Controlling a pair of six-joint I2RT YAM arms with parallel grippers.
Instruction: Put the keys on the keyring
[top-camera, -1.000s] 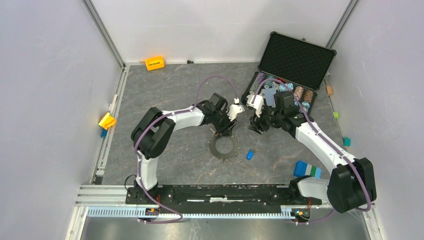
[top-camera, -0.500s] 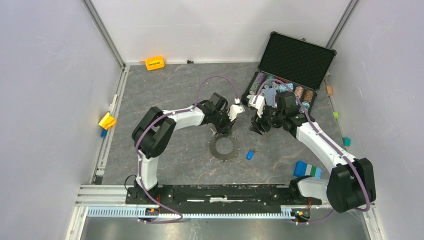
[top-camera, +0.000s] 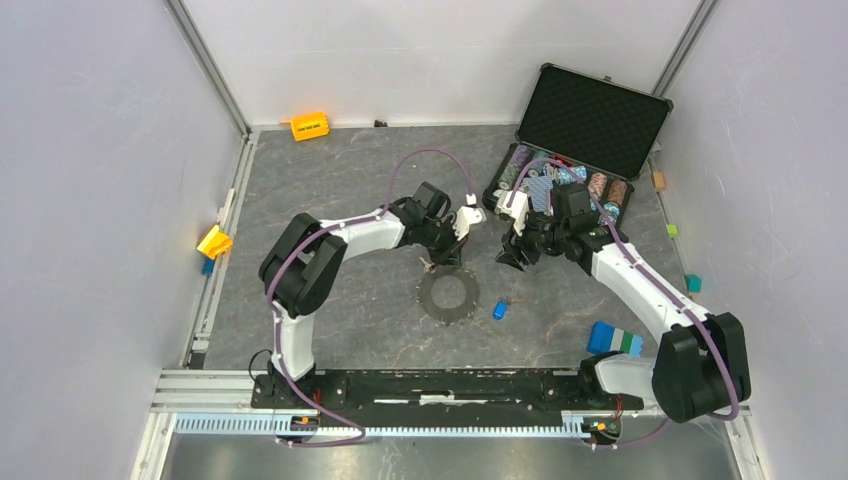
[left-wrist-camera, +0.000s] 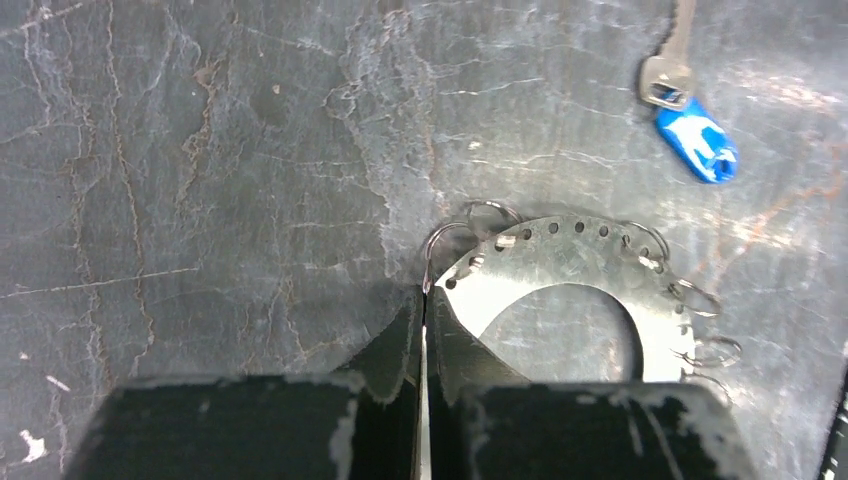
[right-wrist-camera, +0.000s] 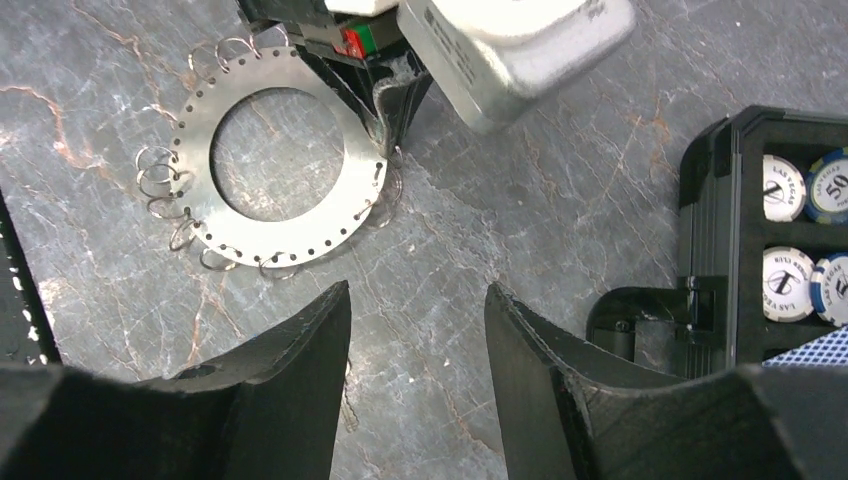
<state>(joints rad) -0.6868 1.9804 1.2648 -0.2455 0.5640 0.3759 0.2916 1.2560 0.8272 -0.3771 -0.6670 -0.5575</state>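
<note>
The keyring is a flat silver disc with a wide hole, its rim edged with small wire loops, lying mid-table. The keyring shows at the lower right of the left wrist view and the keyring shows again in the right wrist view. My left gripper is shut, its tips pinching one wire loop at the disc's far edge. A key with a blue head lies just right of the ring; the key has its blade pointing away. My right gripper hovers open over bare table right of the ring, holding nothing.
An open black case with poker chips stands at the back right, close to the right arm. An orange block lies at the back wall, a yellow one at the left wall, a blue-green block front right.
My left gripper has closed from half open to shut at the ring's rim. The right gripper, the ring and the blue key stay where they were.
</note>
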